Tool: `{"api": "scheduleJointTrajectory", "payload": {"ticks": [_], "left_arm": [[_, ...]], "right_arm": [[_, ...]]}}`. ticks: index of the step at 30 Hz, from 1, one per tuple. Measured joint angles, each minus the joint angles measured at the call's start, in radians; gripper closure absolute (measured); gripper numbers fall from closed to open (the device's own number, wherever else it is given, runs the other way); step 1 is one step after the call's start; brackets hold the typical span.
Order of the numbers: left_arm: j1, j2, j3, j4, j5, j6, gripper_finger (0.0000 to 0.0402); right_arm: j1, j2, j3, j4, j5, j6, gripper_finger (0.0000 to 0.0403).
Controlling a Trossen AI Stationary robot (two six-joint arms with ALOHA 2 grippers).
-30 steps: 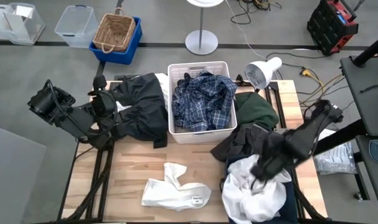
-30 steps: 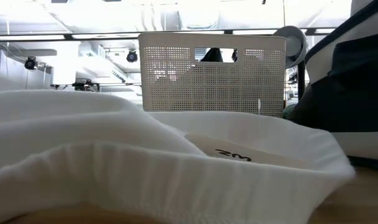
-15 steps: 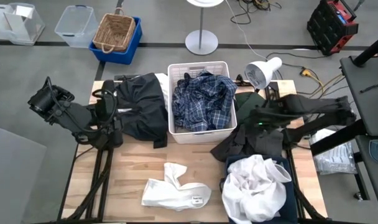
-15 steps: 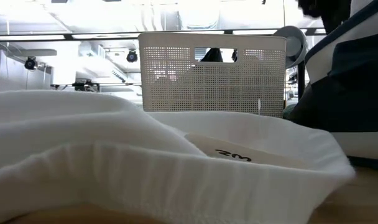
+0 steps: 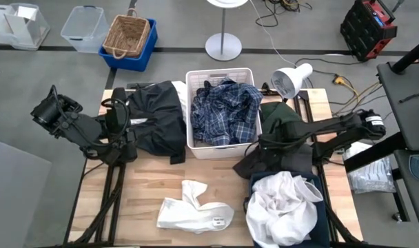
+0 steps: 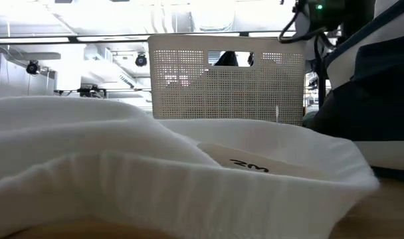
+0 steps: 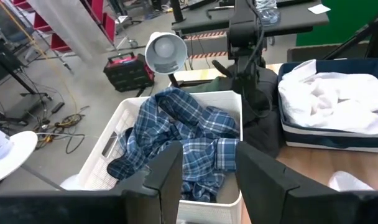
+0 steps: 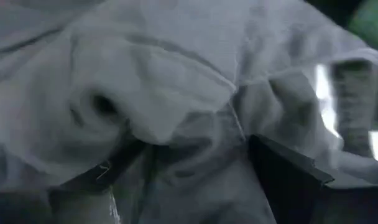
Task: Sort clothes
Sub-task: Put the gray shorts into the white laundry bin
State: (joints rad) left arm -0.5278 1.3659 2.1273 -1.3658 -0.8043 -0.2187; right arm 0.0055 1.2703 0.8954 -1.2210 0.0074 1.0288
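The right gripper (image 5: pixel 259 146) hangs directly over the dark pile (image 5: pixel 275 155), fingers spread wide. The left gripper (image 5: pixel 120 117) waits far left, also open.

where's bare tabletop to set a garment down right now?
Bare wood lies on the near left, bordered by the black garment, white bin and white garment. The right side is crowded: dark pile, right gripper, white clothes.

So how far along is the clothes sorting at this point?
Done: plaid shirt in the white bin, white garments in the dark blue bin. In hand: right gripper, jaws open, reaching at the dark pile. Left: white garment on the table, black clothes.
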Motion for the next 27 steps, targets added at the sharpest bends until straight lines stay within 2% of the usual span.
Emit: {"api": "scheduleJointTrajectory", "payload": {"ticks": [3,5,7,11,12,16,19,23,27], "left_arm": [[0.003,0.000,0.000,0.000,-0.006,0.000,0.0274],[0.006,0.000,0.000,0.000,-0.029,0.000,0.0274],[0.006,0.000,0.000,0.000,-0.052,0.000,0.0274],[0.006,0.000,0.000,-0.001,-0.072,0.000,0.0274],[0.006,0.000,0.000,-0.001,-0.074,0.000,0.0274],[0.006,0.000,0.000,-0.002,-0.077,0.000,0.0274],[0.006,0.000,0.000,-0.003,-0.077,0.000,0.0274],[0.006,0.000,0.000,-0.003,-0.077,0.000,0.0274],[0.006,0.000,0.000,-0.003,-0.077,0.000,0.0274]], "right_arm": [[0.000,-0.009,-0.066,0.068,0.007,-0.001,0.0162],[0.000,-0.011,-0.096,0.096,0.017,-0.001,0.0191],[-0.002,-0.012,-0.119,0.107,0.024,-0.008,0.0233],[-0.002,-0.015,-0.123,0.114,0.038,-0.032,0.0351],[-0.002,-0.022,-0.118,0.109,0.041,-0.042,0.0368],[-0.002,-0.052,-0.075,0.062,0.055,-0.041,0.0376],[-0.001,-0.084,0.007,-0.059,0.088,-0.018,0.0379],[0.018,-0.120,0.169,-0.242,0.152,0.010,0.0382],[0.044,-0.160,0.357,-0.314,0.158,0.009,0.0383]]}}
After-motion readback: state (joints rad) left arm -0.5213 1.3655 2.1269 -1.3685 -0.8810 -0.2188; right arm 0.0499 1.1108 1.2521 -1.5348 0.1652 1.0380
